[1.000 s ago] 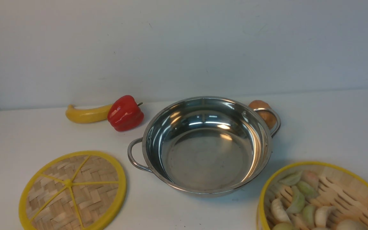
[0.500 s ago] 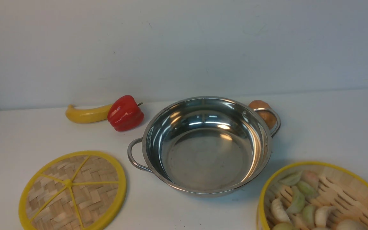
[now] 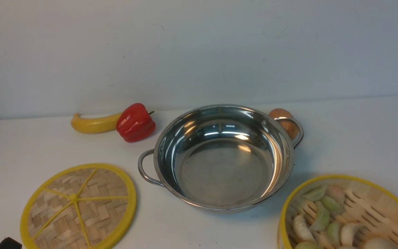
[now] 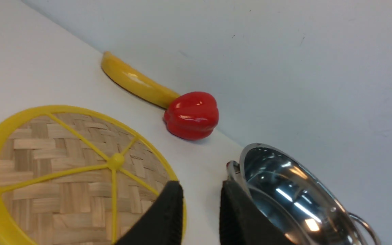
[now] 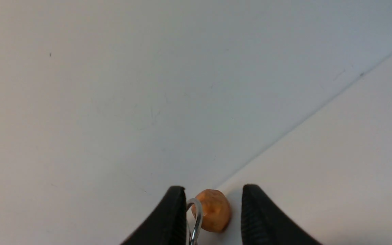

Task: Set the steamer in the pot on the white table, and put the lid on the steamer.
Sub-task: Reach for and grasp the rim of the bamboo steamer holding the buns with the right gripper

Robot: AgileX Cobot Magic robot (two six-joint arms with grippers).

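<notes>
1. Centre of bench (image 3: 358, 138): pot (image 3: 172, 145), steel floor bare.
2. Near right corner: steamer (image 3: 344, 177), apart from pot, holding dumplings (image 3: 320, 218). Near left corner: lid (image 3: 78, 207), lying flat.
3. Both released, jaws apart: left pincer (image 4: 201, 190), right pincer (image 5: 213, 190).

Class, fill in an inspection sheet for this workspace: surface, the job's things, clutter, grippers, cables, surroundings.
Surface: white table, flat, faintly scuffed.
Job's things: pot upright and empty, mid-table; steamer front right, partly out of frame, holding dumplings, not in the pot; lid lying flat front left, apart from the pot.
Clutter: banana and red pepper touching, back left by the wall; brown round item behind the pot.
Grippers: left gripper open, empty, near the lid; right gripper open, empty, facing the brown item.
Cables: nothing seen.
Surroundings: plain pale wall behind the table.
</notes>
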